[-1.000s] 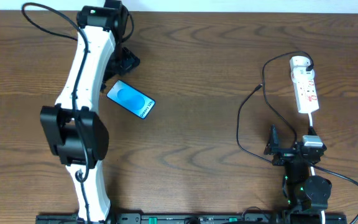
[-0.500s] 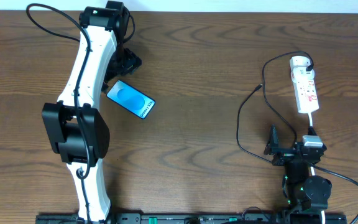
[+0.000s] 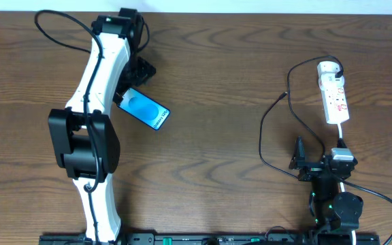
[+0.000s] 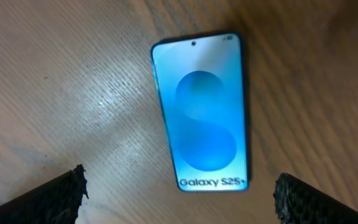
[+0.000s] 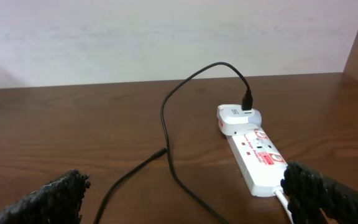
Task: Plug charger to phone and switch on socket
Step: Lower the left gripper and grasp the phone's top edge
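Note:
The phone (image 3: 143, 108) lies flat on the wooden table, screen up, and shows in the middle of the left wrist view (image 4: 202, 112). My left gripper (image 3: 133, 75) hangs just beyond the phone's far end, open and empty (image 4: 179, 202). The charger cable (image 3: 272, 116) loops from the socket's round end down toward my right arm; its plug tip (image 5: 161, 151) lies free on the table. The white socket (image 3: 333, 92) lies at the right and shows in the right wrist view (image 5: 253, 149). My right gripper (image 3: 306, 161) is open and empty (image 5: 185, 199), raised above the table, short of the socket.
The socket's white cord (image 3: 341, 136) runs back toward my right arm's base. A thick black robot cable (image 3: 63, 17) arcs at the far left corner. The table's back edge meets a pale wall (image 5: 166, 37).
My left arm has moved slightly lower above the phone. The phone, cable, socket and right arm have not moved.

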